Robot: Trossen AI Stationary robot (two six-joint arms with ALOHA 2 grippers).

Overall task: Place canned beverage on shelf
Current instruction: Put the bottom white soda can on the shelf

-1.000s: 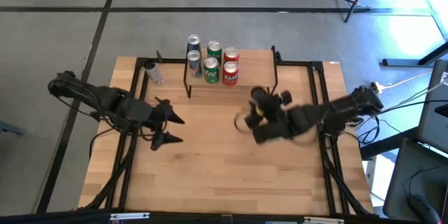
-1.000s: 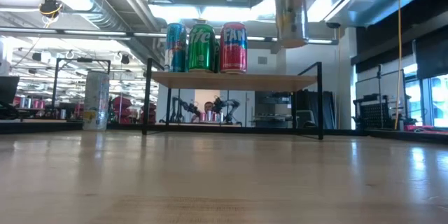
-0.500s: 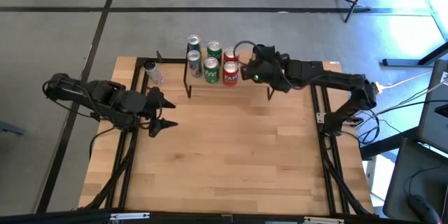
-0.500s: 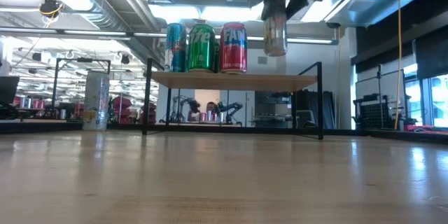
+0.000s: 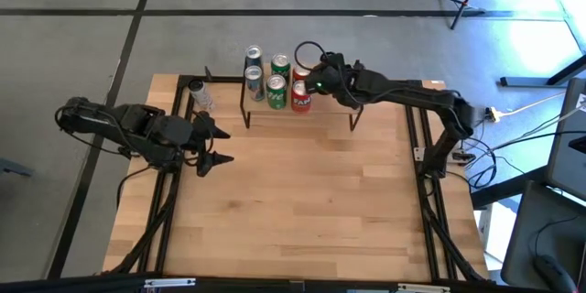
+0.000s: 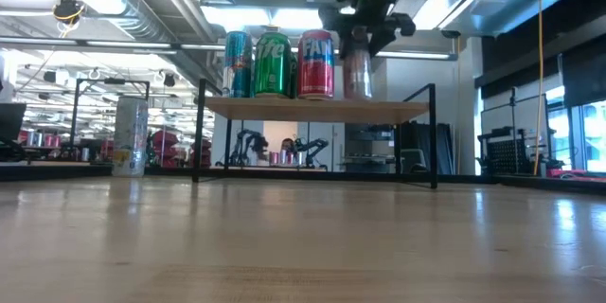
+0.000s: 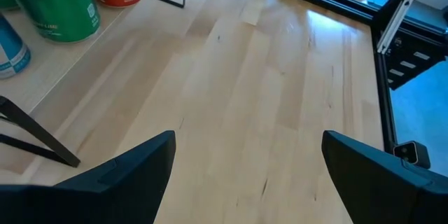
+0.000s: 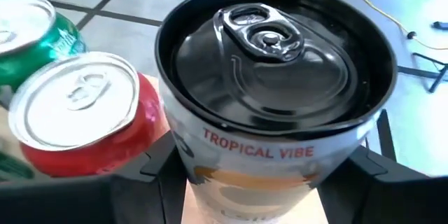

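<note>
The right gripper has its fingers closed partway around a black-topped can, holding it upright over the shelf, upper centre of the low view. In that view the can's base sits at or just above the plank; whether it touches I cannot tell. It stands just right of the red can, close beside it, perhaps touching.

To finish this well, I would lower straight down until the base rests flat, keeping the can vertical so it does not nudge the red can into the green can next to it. Release only once the plank carries the weight, spreading the fingers just enough to clear the can's sides, since the red can crowds one side. Then lift straight up before pulling back, so nothing drags the can toward the edge.

The left gripper waits over the surface at middle left of the high view, fingers spread wide and empty.
</note>
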